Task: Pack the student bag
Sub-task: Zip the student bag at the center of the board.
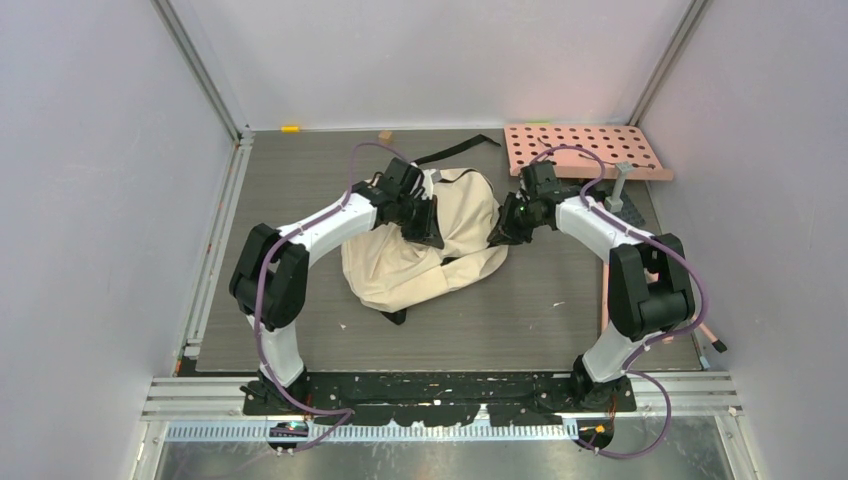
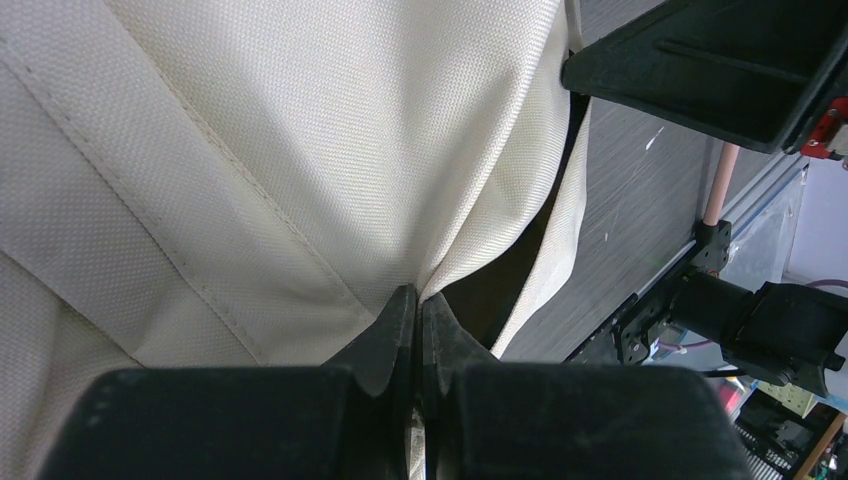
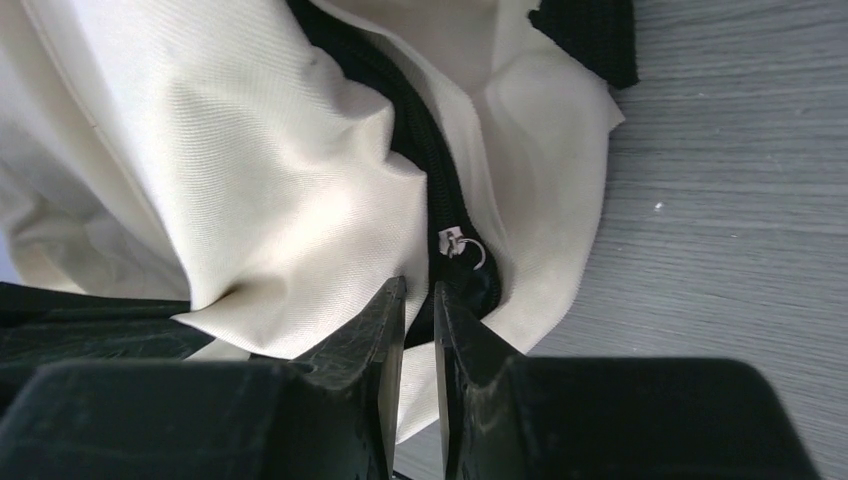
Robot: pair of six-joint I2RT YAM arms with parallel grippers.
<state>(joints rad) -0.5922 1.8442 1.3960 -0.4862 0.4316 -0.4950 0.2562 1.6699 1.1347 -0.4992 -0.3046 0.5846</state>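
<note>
Left hand (image 2: 418, 296) pinches the student bag (image 2: 250, 150); right hand (image 3: 420, 286) barely parted at zipper (image 3: 400, 110).

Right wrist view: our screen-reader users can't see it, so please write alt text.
A black two-finger end effector, its jaws narrowly parted, points at the black zipper and its small metal ring pull on a large soft cream fabric backpack. The bag lies on a grey wood-grain table.

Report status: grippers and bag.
Left gripper shut on student bag fabric. Right gripper at zipper pull, jaws narrow, grip unclear. No obstruction seen.
</note>
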